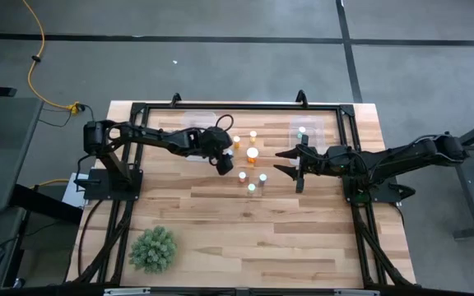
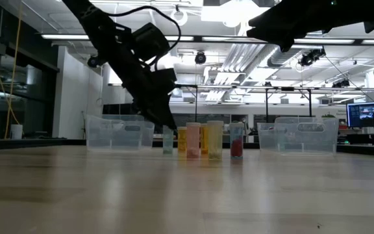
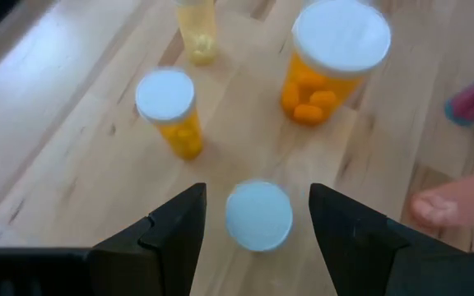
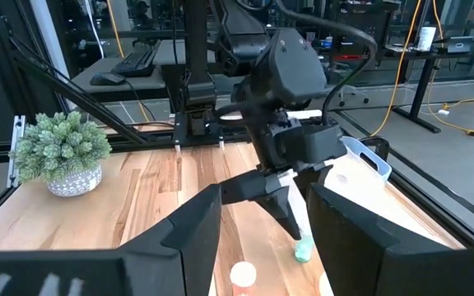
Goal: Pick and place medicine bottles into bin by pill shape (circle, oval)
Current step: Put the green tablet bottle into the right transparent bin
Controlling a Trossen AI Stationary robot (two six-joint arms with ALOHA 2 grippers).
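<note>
— The left end effector (image 3: 256,215) has its fingers spread wide either side of a white-capped bottle (image 3: 258,215) standing on the bench (image 1: 286,238). It grips nothing yet, as far as I can see.

— What could go wrong?

— Neighbours are close. A small orange bottle (image 3: 171,108) and the larger orange bottle (image 3: 332,62) stand just beyond, so a finger swinging outward could knock one over. Closing off-centre might tip the capped bottle too.

— And the arm?

— The left arm reaches in from the bench's left side, wrist bent steeply down over the cluster of bottles (image 1: 252,168) mid-bench.

— The other one?

— The right end effector (image 1: 290,164) hangs high beside the cluster, fingers apart and empty. Clear bins (image 2: 113,132) wait at the bench's far edge, one already holding a bottle.
</note>
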